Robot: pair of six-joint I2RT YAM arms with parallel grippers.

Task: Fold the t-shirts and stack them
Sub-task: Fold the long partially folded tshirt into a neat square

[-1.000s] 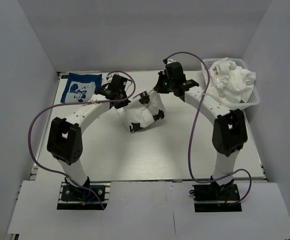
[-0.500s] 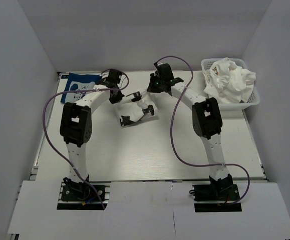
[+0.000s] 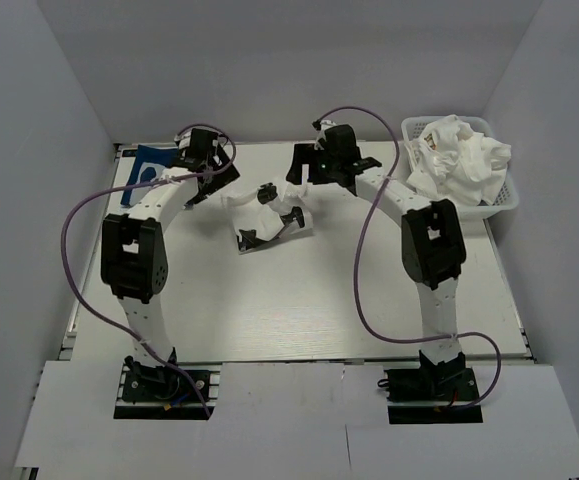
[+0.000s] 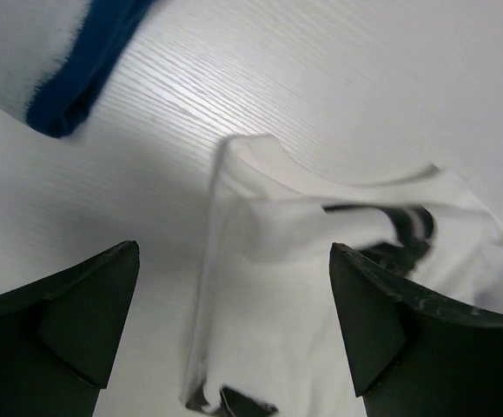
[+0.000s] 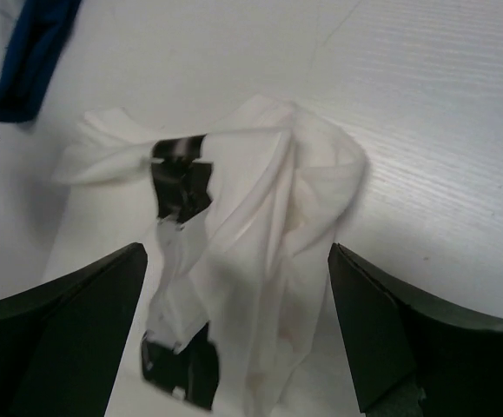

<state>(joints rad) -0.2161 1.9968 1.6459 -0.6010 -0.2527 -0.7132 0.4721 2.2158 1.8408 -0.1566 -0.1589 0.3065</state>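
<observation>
- White t-shirt [image 3: 269, 218] lies crumpled at mid-table with dark print patches showing. It is not yet folded, so most of the work on it appears to remain.
- Left gripper [image 4: 232, 252] and right gripper [image 5: 236, 250] hover just over that heap, jaws spread wide, gripping nothing.
- Navy t-shirt [image 3: 149, 162] at the far left looks folded already; nothing is stacked on it.
- White basket [image 3: 504, 197] at the far right holds more rumpled white cloth.

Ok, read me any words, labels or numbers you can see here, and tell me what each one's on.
No readable text anywhere.
White t-shirt: black printed patches, blurred, no letters legible.
Navy t-shirt: print mostly hidden, no words visible.
</observation>
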